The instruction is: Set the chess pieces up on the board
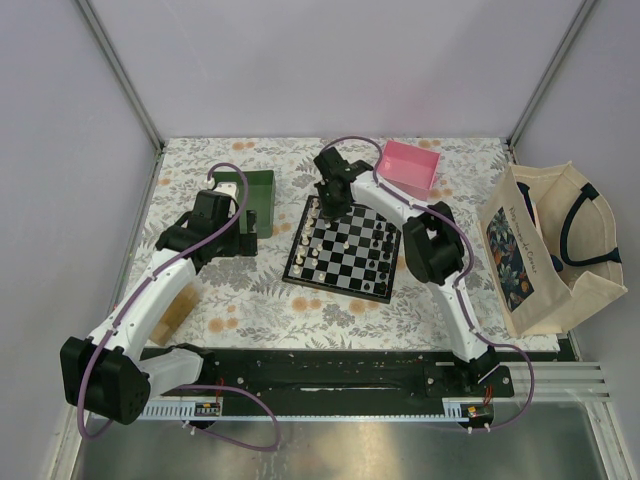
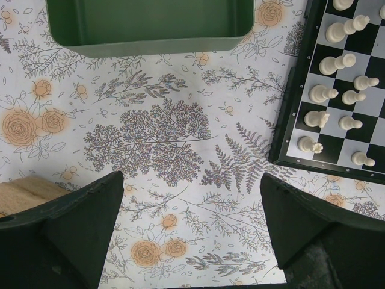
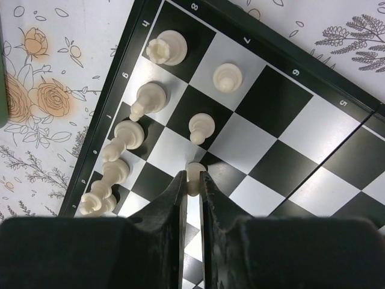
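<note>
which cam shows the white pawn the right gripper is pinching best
Right wrist view: the pawn sits close up between the fingertips of the right gripper. Top external view: it shows only small at the fingertips. Left wrist view: only other white pieces, not this grip.

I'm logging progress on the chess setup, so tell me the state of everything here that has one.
Left gripper, open, empty.
Right gripper, shut on white pawn.
Board, unfolded, lying flat.
Green tray, visible part empty.
Pink box, open-topped.
Tote bag, upright, mouth open.
</note>
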### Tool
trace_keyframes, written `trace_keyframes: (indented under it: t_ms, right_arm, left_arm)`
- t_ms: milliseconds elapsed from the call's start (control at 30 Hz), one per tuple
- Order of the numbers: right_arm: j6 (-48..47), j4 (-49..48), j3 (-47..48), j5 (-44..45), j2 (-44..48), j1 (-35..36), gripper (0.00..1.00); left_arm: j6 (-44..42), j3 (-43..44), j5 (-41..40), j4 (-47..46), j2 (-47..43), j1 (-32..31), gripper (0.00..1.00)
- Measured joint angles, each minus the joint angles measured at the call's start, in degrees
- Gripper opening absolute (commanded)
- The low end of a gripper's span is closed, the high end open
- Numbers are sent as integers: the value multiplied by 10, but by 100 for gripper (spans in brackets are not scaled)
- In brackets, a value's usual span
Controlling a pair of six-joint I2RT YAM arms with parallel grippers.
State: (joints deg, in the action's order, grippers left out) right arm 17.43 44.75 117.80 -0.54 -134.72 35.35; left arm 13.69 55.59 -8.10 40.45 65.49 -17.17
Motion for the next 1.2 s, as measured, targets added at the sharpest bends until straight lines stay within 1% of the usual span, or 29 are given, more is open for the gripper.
trace_keyframes:
  t_ms: [600, 767, 833, 900, 1133, 1200]
  right_arm:
    - [7, 6, 48, -5, -31, 3, 20]
    - [8, 7, 48, -5, -31, 4, 25]
    - [8, 9, 48, -6, -31, 5, 31]
    - [9, 14, 48, -6, -31, 6, 34]
    - [8, 16, 45, -7, -30, 8, 38]
    - [6, 14, 30, -7, -21, 8, 38]
  left_arm:
    - [0, 0, 0, 0, 0, 0, 99]
    - [0, 0, 0, 0, 0, 0, 99]
    - [0, 0, 0, 0, 0, 0, 99]
    - [-1, 0, 0, 0, 0, 0, 99]
    - [-2, 0, 0, 0, 0, 0, 99]
    - [-2, 0, 0, 0, 0, 0, 99]
